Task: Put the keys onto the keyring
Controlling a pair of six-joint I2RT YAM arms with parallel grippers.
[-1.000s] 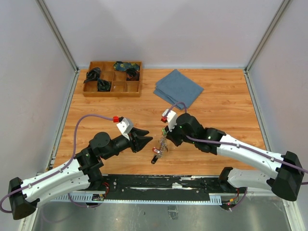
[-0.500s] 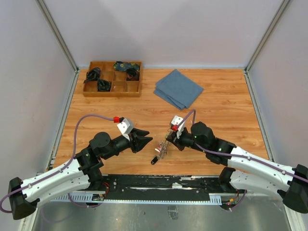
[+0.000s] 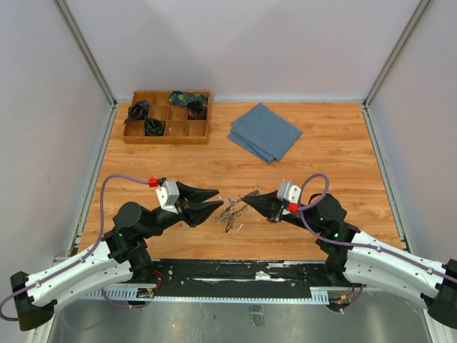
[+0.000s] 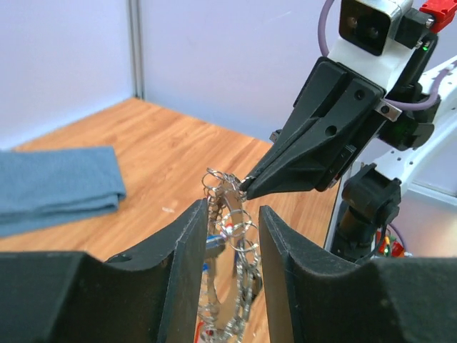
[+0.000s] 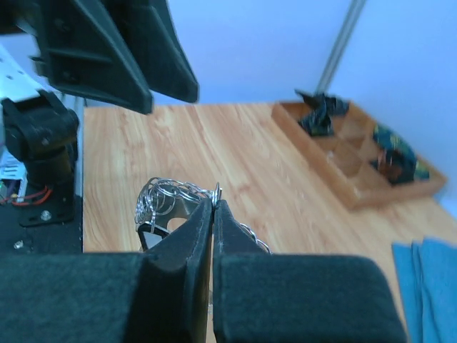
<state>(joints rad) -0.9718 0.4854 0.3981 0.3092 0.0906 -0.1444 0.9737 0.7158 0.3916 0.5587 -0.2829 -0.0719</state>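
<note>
Wooden tabletop [image 3: 321, 157], pale walls [image 3: 243, 43], right end effector [image 3: 248, 197] pinching keyring [image 3: 230, 211], left end effector [image 3: 220, 199] spread.

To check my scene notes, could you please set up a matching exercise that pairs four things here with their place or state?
Column A
1. left gripper
2. right gripper
3. blue cloth
4. wooden tray

Column B
a. folded, lying to the right of the tray
b. jaws open
c. at the far left, divided into compartments
d. shut on the keyring

Pairs: 1-b; 2-d; 3-a; 4-c
</note>
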